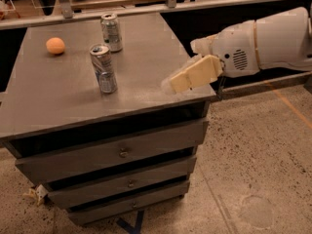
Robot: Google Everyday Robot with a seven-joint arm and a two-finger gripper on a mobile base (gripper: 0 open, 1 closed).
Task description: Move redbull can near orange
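Note:
The redbull can (103, 68) stands upright on the grey cabinet top (73, 101), near the middle left; it is tall and slim, silver with blue patches. The orange (55, 46) lies at the far left of the top, apart from the can. My gripper (176, 84) reaches in from the right on a white arm (263, 42). It hovers over the right edge of the cabinet top, well to the right of the redbull can, and holds nothing that I can see.
A shorter, wider silver-grey can (111, 31) stands behind the redbull can near the far edge. The cabinet has three drawers (122, 152) below. A metal rail (165, 6) runs behind it. Speckled floor (253, 169) lies to the right.

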